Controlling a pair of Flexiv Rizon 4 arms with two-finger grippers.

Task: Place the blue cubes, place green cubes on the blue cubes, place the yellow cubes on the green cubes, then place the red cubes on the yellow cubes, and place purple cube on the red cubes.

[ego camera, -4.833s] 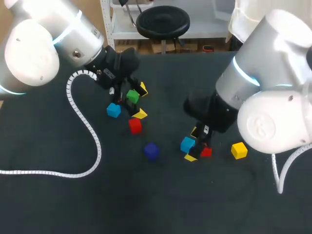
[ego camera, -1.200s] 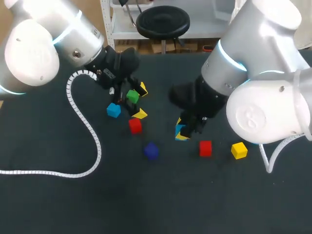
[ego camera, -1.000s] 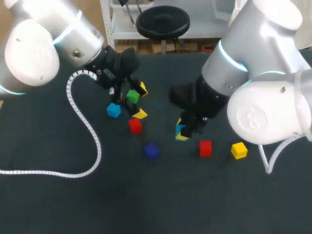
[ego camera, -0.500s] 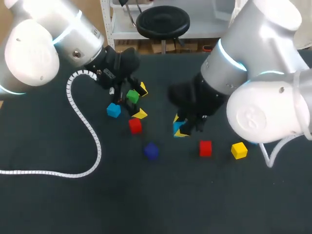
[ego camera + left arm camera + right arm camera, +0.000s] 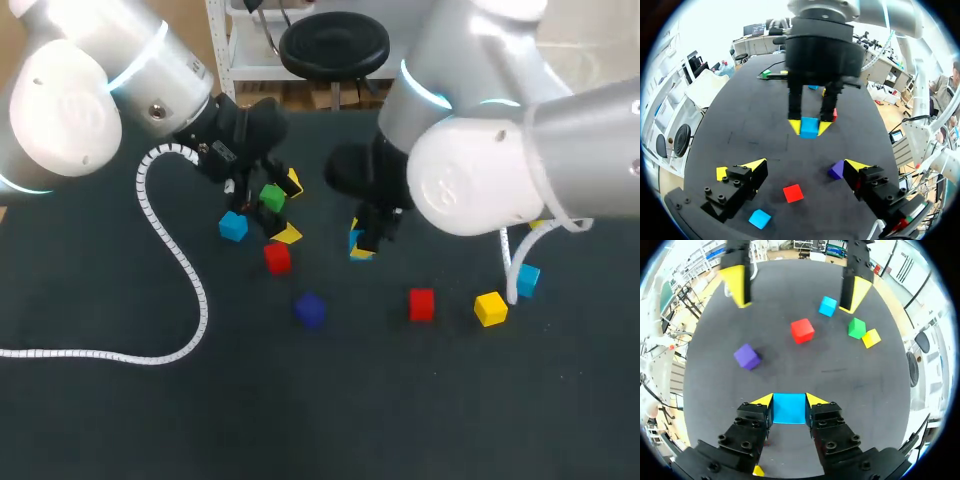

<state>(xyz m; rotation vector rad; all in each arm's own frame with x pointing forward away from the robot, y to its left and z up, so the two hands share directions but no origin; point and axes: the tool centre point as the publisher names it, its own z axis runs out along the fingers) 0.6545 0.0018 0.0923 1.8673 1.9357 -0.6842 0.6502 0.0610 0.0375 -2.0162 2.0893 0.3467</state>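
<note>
The dark counter (image 5: 120, 420) carries everything. My right arm (image 5: 500, 170) comes in from the right and reaches past the middle. My left arm (image 5: 80, 90) comes in from the far left corner, with a white coiled cable (image 5: 190, 290) lying across the counter below it.

My right jaws are closed on a blue cube (image 5: 789, 408), with a yellow fingertip (image 5: 763, 400) against each of two opposite sides. This cube is over the middle of the counter, between the cluster under my left arm and the cubes off to the right. It is held clear of the surface.

My left jaws are spread wide and grip nothing, hanging over the cluster. There a green cube (image 5: 856, 328) lies on the counter with a yellow cube (image 5: 871, 338) just beside it. A second blue cube (image 5: 233, 226) and a red cube (image 5: 277, 258) lie near them. The purple cube (image 5: 310, 309) sits apart, nearer the front edge.

On the right side a second red cube (image 5: 421, 304) lies alone. Beyond it are a second yellow cube (image 5: 490, 308) and, near that, a third blue cube (image 5: 527, 279).
</note>
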